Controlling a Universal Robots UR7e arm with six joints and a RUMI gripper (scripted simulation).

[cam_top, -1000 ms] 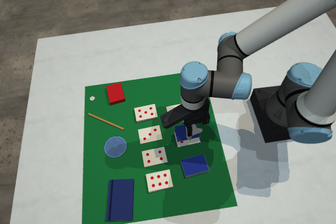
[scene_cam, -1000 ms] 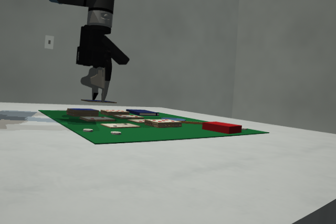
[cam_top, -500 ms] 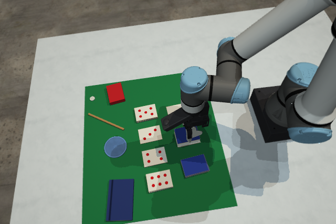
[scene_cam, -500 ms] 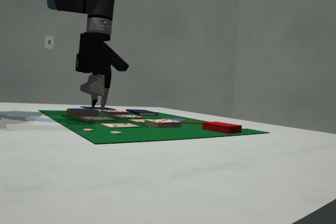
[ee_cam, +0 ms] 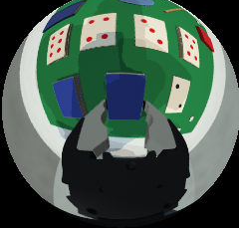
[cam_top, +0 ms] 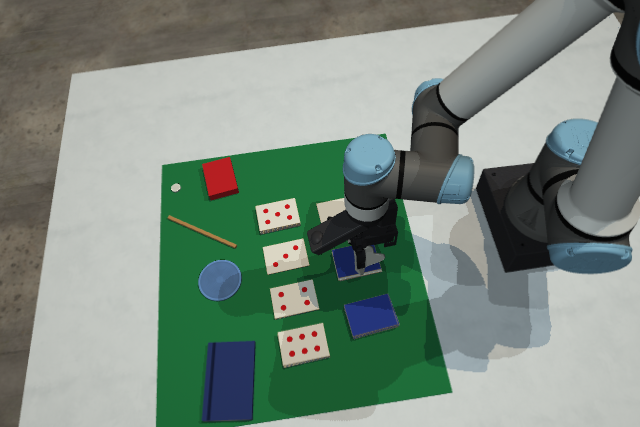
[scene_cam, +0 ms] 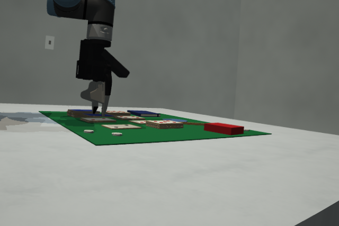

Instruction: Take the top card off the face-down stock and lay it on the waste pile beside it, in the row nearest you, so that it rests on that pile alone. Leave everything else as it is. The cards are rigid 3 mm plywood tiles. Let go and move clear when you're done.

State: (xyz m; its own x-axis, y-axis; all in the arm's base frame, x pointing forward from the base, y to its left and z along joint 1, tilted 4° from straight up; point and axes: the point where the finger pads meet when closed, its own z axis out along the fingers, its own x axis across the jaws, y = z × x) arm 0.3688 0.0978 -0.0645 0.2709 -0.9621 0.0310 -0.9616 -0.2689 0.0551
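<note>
Item one: we log the gripper point(cam_top: 363, 259), pointing straight down, its fingers point(scene_cam: 104, 106) pinching the edges of a blue-backed card point(ee_cam: 125, 95). We place this card low over the waste pile point(cam_top: 345, 273), held flat; whether it touches the pile we cannot tell.

Item two: the face-down stock point(cam_top: 371, 315), blue on top, lies just beside that pile on the green mat point(cam_top: 180, 319).

Item three: four cream cards with red pips form a column, the nearest to the arm's base being point(cam_top: 277, 215).

Item four: sundries on the mat, namely a red block point(cam_top: 219, 177), a wooden stick point(cam_top: 201, 231), a blue disc point(cam_top: 219, 280) and a dark blue book point(cam_top: 229, 381).
</note>
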